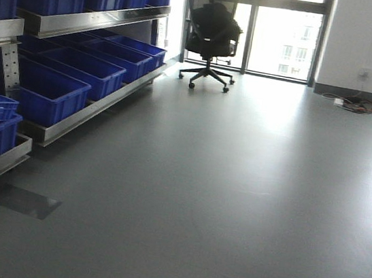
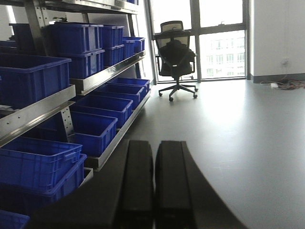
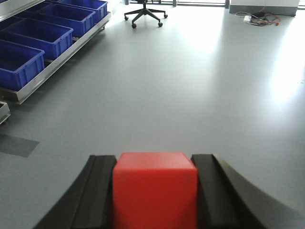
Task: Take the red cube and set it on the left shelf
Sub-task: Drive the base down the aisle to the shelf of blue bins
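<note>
In the right wrist view the red cube (image 3: 155, 191) fills the gap between two black fingers, and my right gripper (image 3: 154, 164) is shut on it above the grey floor. My left gripper (image 2: 154, 148) is shut, its black fingers pressed together with nothing between them. It points along the floor beside the left shelf (image 2: 45, 107), a steel rack holding blue bins. The same left shelf (image 1: 91, 22) runs along the left side of the front view. Neither gripper shows in the front view.
Blue plastic bins (image 1: 51, 94) sit in rows on the rack's lower and upper levels. A black office chair (image 1: 212, 33) stands by the far windows. Cables (image 1: 358, 105) lie on the floor at the far right wall. A dark floor patch (image 1: 23, 200) lies near the rack.
</note>
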Motion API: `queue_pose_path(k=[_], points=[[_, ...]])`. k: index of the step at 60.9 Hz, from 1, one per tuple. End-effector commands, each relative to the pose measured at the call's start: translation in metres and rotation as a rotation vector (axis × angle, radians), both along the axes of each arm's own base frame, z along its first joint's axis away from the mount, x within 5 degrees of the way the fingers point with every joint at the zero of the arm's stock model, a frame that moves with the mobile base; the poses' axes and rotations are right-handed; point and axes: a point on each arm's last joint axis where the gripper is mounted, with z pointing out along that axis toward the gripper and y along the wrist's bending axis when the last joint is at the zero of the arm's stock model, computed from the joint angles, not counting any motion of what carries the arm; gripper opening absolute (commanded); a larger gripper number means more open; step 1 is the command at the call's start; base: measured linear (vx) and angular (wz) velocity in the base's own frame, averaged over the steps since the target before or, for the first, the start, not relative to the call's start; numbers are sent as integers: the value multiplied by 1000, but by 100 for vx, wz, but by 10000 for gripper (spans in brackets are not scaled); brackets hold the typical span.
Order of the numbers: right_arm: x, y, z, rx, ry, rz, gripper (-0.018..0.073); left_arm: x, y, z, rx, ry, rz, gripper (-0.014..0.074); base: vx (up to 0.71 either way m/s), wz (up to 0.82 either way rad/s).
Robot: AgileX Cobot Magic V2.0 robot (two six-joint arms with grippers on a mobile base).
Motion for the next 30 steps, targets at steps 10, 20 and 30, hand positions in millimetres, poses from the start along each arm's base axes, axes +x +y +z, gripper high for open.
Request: queue_pose_path(k=[10,20,30], points=[[1,0,17,-16,-112,3,66,1,0,0,-6,-53,-1,106,61,36],[1,0,17,-16,-112,3,66,1,0,0,-6,-53,-1,106,59,41],[1,0,17,-16,-112,2,66,1,0,0,-6,-53,-1,106,57,46]])
